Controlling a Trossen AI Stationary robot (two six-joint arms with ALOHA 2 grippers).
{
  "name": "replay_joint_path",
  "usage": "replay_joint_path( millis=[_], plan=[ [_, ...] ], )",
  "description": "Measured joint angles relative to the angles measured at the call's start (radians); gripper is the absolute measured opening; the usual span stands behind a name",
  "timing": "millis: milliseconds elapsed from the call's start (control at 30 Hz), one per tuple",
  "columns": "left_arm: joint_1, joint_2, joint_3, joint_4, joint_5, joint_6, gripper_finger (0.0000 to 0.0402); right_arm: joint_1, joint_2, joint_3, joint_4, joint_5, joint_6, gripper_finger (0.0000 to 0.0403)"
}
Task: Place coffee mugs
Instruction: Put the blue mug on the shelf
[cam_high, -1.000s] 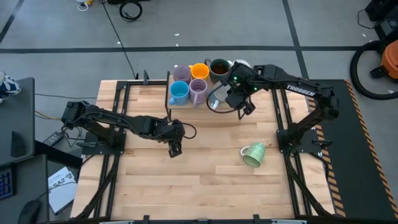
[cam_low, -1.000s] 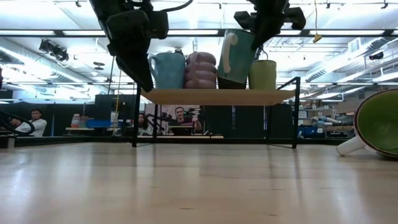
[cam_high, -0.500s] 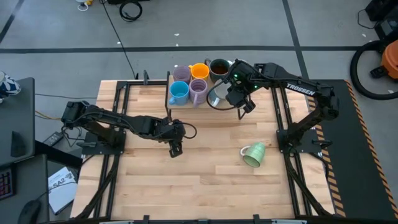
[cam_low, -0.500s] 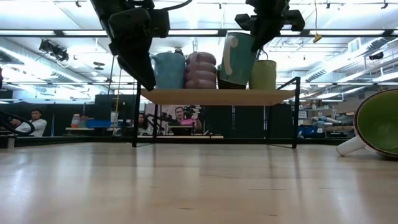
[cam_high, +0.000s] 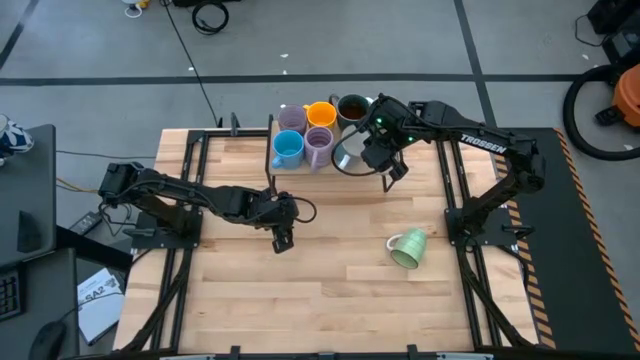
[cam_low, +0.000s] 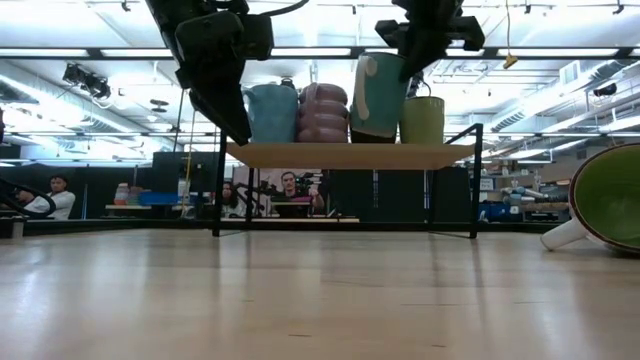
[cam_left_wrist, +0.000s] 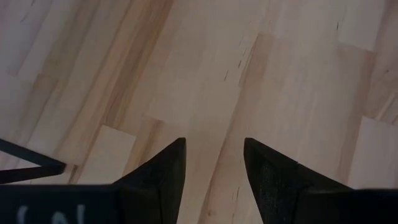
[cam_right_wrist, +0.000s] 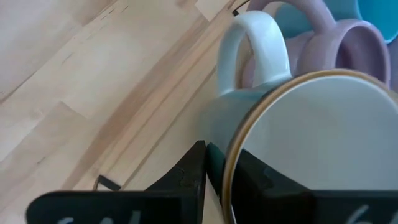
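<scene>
The right pincer (cam_high: 372, 156) has nudged the teal mug (cam_high: 349, 157) a bit toward the upper left since a second ago, and in the low view the mug (cam_low: 378, 82) now hangs closer to upright over the shelf (cam_low: 350, 154).

Left to right in the overhead shot: the left pincer (cam_high: 282, 240) hovers over bare tabletop (cam_high: 330, 290) left of center, fingers parted with nothing between them. Just above center the mugs cluster together: blue mug (cam_high: 287, 149) and a lavender mug (cam_high: 318, 147) in front, another lavender mug (cam_high: 291, 119), the orange mug (cam_high: 321, 114) and the dark brown mug (cam_high: 352, 107) behind. Right beside them sits the teal one, the right pincer clamped on its rim. Lower right of center, well apart, the pale green mug (cam_high: 407, 249) lies on its side.
</scene>
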Motion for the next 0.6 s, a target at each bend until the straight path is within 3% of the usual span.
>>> replay_joint_path(
  millis=[600],
  plan=[
    [0.000, 0.000, 0.000, 0.008, 0.000, 0.000, 0.0169, 0.000, -0.001, -0.070, 0.084, 0.032, -0.001, 0.0110]
  ],
)
